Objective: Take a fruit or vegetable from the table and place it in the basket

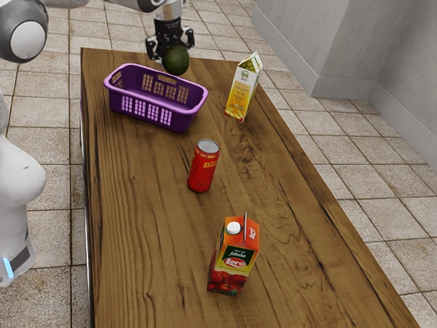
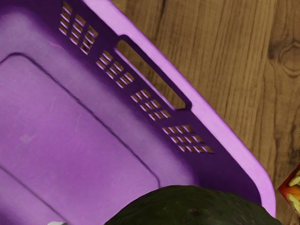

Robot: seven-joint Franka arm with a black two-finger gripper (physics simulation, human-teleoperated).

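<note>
Dark green, the avocado [image 1: 175, 61] hangs in the exterior view between the fingers of the black tool [image 1: 173, 55], which is closed on it. It is up off the wooden desk [image 1: 143, 205], near the purple basket [image 1: 151, 113] and outside it as seen here. The basket stands upright at the desk's far end. Toward the exterior view's right of it stands a yellow and white carton [image 1: 242, 92]. A red can [image 1: 203, 167] is upright nearer the camera, and nearer still is a red juice carton [image 1: 234, 263] with a white cap.

In the wrist view, the avocado's rounded top lies across one corner of the basket, whose inner floor, slotted wall and handle opening show beneath the tool. Outside the rim is wood grain, with a red and orange corner of something [image 2: 292, 190] beyond.
</note>
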